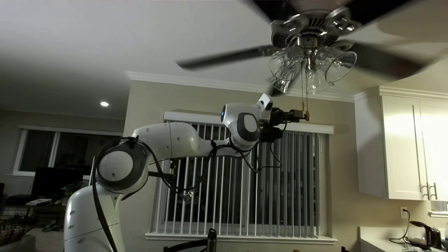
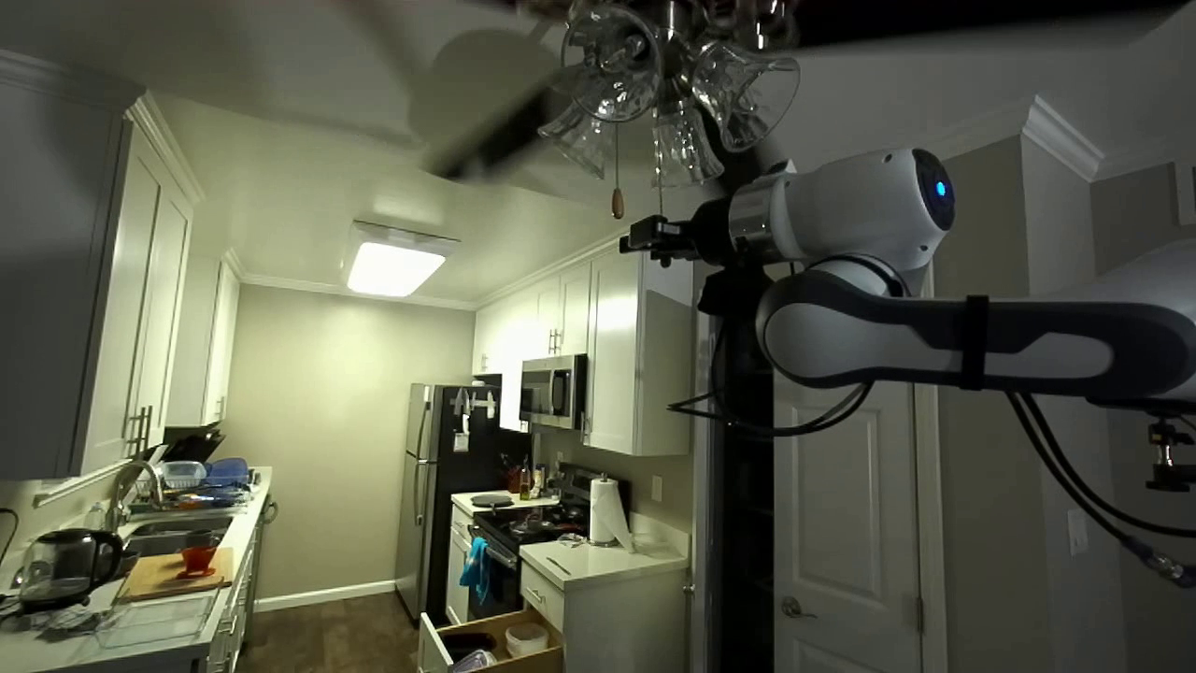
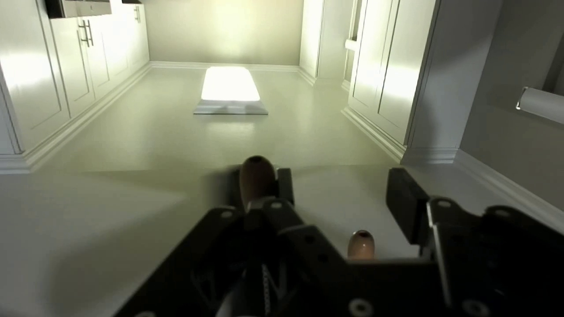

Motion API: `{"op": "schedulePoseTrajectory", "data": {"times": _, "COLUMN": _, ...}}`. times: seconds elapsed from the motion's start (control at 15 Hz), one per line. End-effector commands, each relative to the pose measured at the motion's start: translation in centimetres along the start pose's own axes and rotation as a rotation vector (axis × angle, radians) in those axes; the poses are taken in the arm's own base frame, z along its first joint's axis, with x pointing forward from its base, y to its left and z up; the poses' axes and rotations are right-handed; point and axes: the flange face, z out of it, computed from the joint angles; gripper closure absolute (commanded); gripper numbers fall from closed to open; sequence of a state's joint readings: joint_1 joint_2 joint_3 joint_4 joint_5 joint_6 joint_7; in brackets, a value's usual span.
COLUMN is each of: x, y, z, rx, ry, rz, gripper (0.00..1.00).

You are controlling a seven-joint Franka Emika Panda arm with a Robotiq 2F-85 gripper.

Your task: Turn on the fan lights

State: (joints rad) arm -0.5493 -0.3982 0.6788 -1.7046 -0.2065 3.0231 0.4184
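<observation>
The fan lights [image 1: 285, 64] are clear glass bell shades below a metal hub, also at the top of an exterior view [image 2: 612, 65]. Their bulbs look unlit. Two pull chains hang below them with wooden knobs. The higher knob [image 2: 617, 204] hangs just above the gripper's tips [image 2: 643, 239]; in the wrist view this small knob [image 3: 361, 246] appears between the fingers, farther off. The lower knob [image 1: 307, 116] is at the gripper's tips [image 1: 298, 114]. In the wrist view this larger knob [image 3: 257, 180] overlaps the left finger; touching is unclear. My gripper [image 3: 341, 198] is open, holding nothing.
Dark fan blades [image 1: 227, 57], blurred, extend around and above the wrist. A white window blind [image 1: 245, 189] is behind the arm. White cabinets [image 1: 402, 147] stand at the right. A lit square ceiling light [image 2: 394, 269] is over the kitchen.
</observation>
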Motion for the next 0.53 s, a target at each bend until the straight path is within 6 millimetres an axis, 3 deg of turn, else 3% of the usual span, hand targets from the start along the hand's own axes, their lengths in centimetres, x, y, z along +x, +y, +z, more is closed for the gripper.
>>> {"op": "schedulePoseTrajectory", "data": {"times": 0.0, "x": 0.2, "y": -0.1, "z": -0.1, "rx": -0.001, "ry": 0.010, "rz": -0.010, "gripper": 0.10}}
{"op": "schedulePoseTrajectory", "data": {"times": 0.13, "x": 0.3, "y": -0.1, "z": -0.3, "rx": -0.002, "ry": 0.003, "rz": -0.012, "gripper": 0.00}}
{"op": "schedulePoseTrajectory", "data": {"times": 0.47, "x": 0.1, "y": 0.3, "z": -1.3, "rx": -0.003, "ry": -0.117, "rz": -0.058, "gripper": 0.00}}
